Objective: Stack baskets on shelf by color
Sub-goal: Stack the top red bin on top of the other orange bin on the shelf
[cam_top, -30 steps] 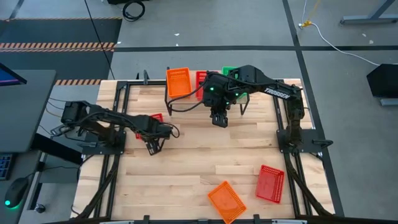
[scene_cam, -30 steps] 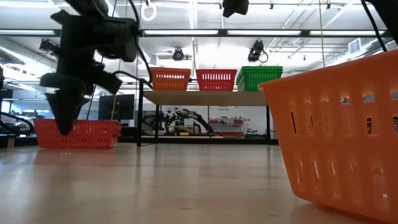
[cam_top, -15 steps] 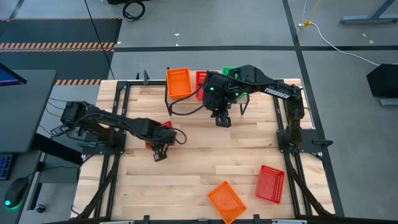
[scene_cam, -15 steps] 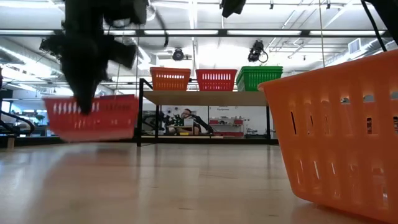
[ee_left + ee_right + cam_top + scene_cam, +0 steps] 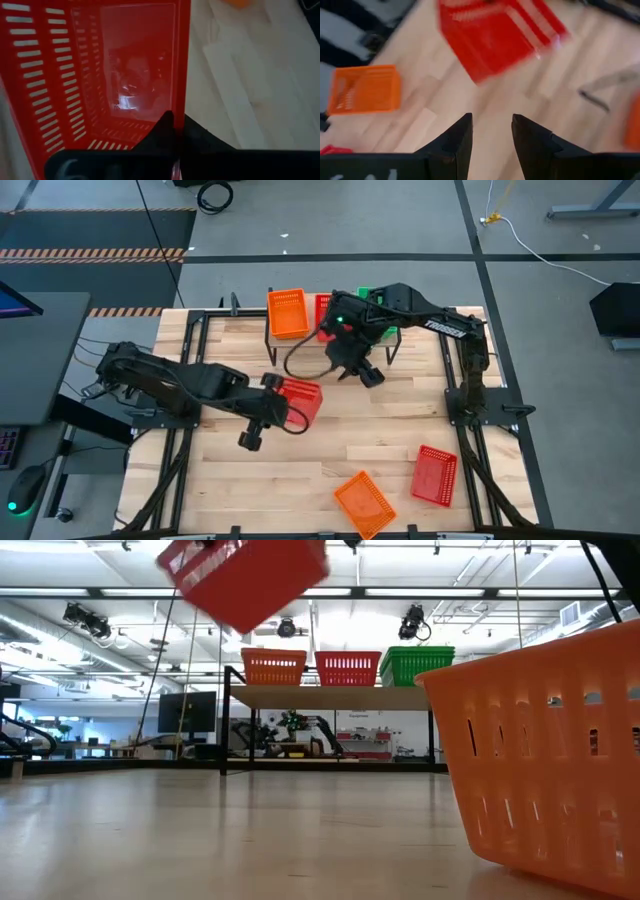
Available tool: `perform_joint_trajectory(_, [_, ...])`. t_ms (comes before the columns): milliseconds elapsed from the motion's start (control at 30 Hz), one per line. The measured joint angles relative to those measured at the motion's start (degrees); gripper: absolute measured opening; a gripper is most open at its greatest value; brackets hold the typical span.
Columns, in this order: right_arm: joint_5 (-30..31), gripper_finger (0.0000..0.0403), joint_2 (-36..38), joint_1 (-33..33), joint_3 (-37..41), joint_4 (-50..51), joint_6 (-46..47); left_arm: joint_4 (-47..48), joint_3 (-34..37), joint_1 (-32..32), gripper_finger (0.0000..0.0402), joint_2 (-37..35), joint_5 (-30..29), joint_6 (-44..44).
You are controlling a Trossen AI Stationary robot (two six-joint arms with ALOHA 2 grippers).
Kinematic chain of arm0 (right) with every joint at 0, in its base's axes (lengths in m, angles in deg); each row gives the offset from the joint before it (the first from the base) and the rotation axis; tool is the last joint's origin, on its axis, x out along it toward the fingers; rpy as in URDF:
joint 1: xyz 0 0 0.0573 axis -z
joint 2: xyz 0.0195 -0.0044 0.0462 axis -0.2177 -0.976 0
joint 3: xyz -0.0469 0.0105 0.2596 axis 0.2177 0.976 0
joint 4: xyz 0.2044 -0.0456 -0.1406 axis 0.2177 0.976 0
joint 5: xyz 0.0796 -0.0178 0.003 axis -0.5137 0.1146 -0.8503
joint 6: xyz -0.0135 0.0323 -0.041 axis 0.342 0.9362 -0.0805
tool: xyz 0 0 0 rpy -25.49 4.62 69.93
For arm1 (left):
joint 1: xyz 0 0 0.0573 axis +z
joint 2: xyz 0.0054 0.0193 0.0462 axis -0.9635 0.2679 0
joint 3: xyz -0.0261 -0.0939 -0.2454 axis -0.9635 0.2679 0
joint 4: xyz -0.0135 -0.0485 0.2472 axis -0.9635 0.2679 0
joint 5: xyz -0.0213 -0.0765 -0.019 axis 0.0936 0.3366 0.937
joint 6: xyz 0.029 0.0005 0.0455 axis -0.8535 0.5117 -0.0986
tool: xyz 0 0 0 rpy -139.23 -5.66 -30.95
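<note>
My left gripper [image 5: 272,387] pinches a red basket [image 5: 302,400] rim, airborne mid-table; right gripper [image 5: 490,131], parted, empty, at twelve o'clock.

Red basket [image 5: 500,37] beyond parted fingers [image 5: 457,137]

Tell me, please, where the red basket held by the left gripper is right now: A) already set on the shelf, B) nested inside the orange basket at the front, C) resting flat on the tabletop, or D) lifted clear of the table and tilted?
D: in the low view the red basket hangs tilted well above the tabletop, and the left gripper is clamped on its rim.
</note>
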Motion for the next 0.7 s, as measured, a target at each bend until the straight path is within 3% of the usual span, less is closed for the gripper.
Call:
perform_joint_trajectory(333, [-0.8, 0.0152, 0.5, -4.7, -0.2, -6.2, -3.9, 3.5, -4.9, 3.8, 0.0007, 0.0, 1.7, -6.7])
perform_joint_trajectory(433, [-0.2, 0.0166, 1.4, -4.8, -0.3, -9.6, -3.7, 3.6, -4.2, 4.7, 0.0007, 0.0, 4.8, -8.0])
perform_joint_trajectory(700, [0.0, 0.0217, 1.9, -4.9, 1.2, -14.6, 3.4, 0.2, -5.4, 7.7, 0.0007, 0.0, 5.0, -11.8])
